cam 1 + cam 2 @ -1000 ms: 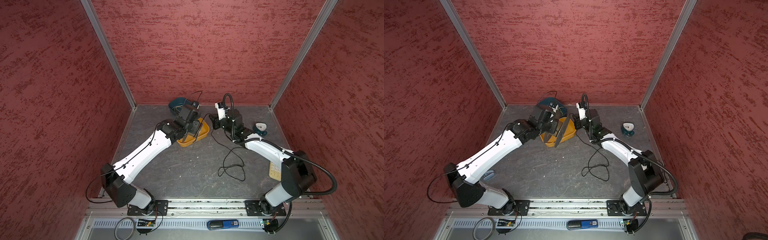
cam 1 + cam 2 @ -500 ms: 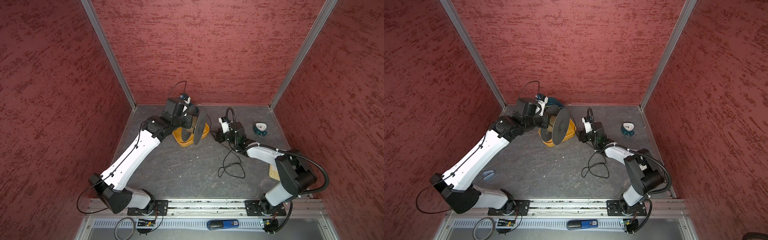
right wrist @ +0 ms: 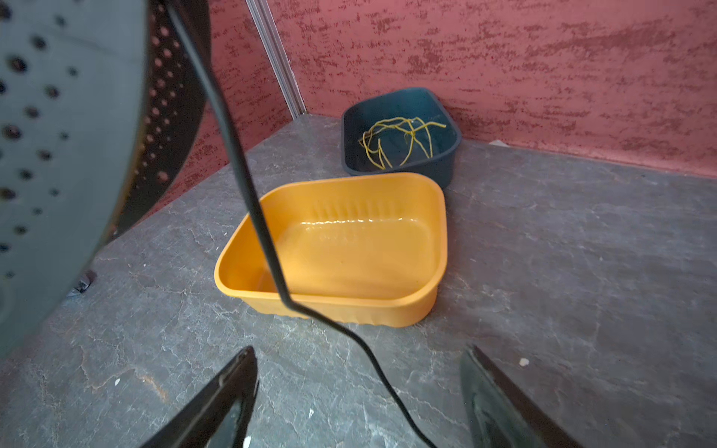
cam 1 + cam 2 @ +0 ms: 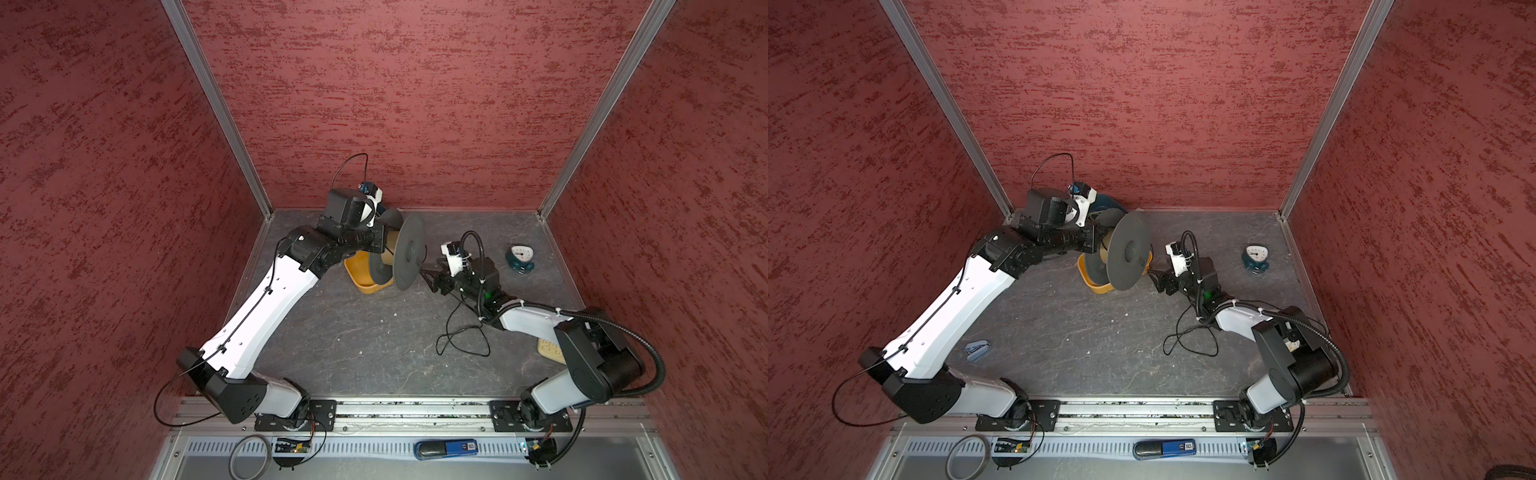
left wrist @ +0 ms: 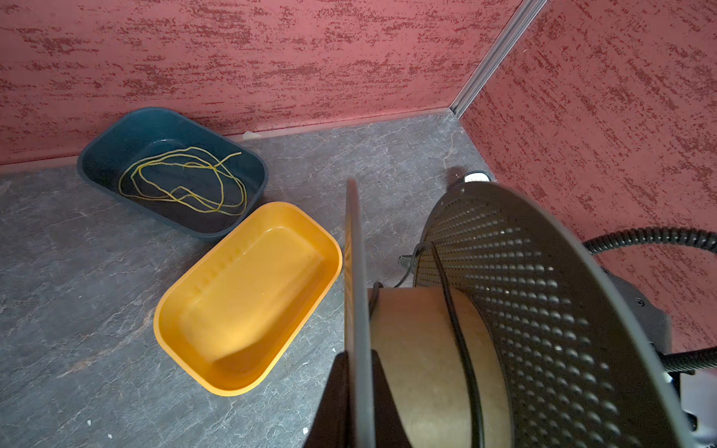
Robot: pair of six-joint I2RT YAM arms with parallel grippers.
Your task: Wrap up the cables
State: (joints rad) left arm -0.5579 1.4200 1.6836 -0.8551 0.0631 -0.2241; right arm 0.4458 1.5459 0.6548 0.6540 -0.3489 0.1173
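Note:
My left gripper (image 5: 359, 357) is shut on the near flange of a black spool (image 4: 409, 251) with a cardboard core (image 5: 423, 349). The spool hangs on edge above the yellow tray (image 4: 361, 278). The thin black cable (image 3: 240, 163) lies in one turn round the core. From there it drops past the tray and passes between the fingers of my right gripper (image 3: 359, 353). That gripper is open, low over the floor just right of the spool, and its fingers do not touch the cable. The rest of the cable lies in loose loops (image 4: 461, 340) on the floor under the right arm.
A dark blue tray (image 5: 170, 128) holding a yellow-green wire (image 5: 182, 182) stands against the back wall behind the yellow tray. A small teal clock (image 4: 520, 257) sits at the back right. A beige block (image 4: 548, 349) lies under the right arm, and a small blue object (image 4: 978, 349) lies near the left arm.
The left arm has lifted the spool a little higher above the yellow tray and turned it slightly. The right gripper has opened, let go of the cable and come down beside the spool.

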